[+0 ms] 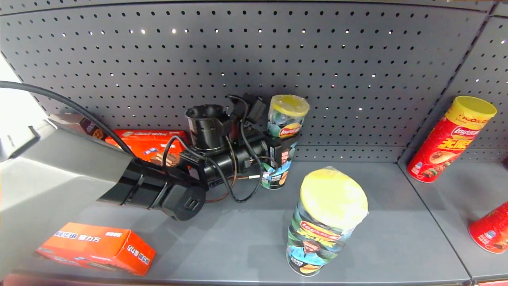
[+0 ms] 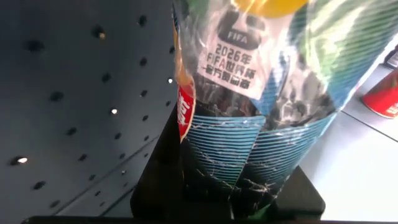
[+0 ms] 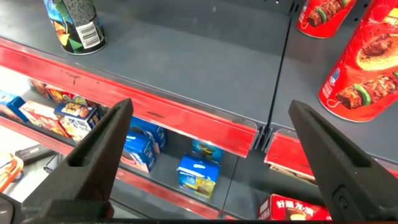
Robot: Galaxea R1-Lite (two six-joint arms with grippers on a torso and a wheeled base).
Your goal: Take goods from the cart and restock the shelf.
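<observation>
A blue-green chips can (image 1: 287, 115) with a yellow lid stands near the back of the grey shelf (image 1: 246, 234), close to the pegboard wall. My left gripper (image 1: 282, 153) is shut on its middle. In the left wrist view the can (image 2: 249, 93) sits between the black fingers (image 2: 158, 180). A second, matching chips can (image 1: 325, 226) stands upright nearer the shelf's front edge, also seen in the right wrist view (image 3: 74, 25). My right gripper (image 3: 211, 162) hangs open and holds nothing, out in front of the red shelf edge (image 3: 186, 115).
Orange boxes lie on the shelf at the back left (image 1: 152, 145) and front left (image 1: 99, 246). Red chips cans (image 1: 452, 139) (image 1: 490, 232) stand in the neighbouring bay on the right. Blue boxes (image 3: 199, 174) stand on part of the lower shelf.
</observation>
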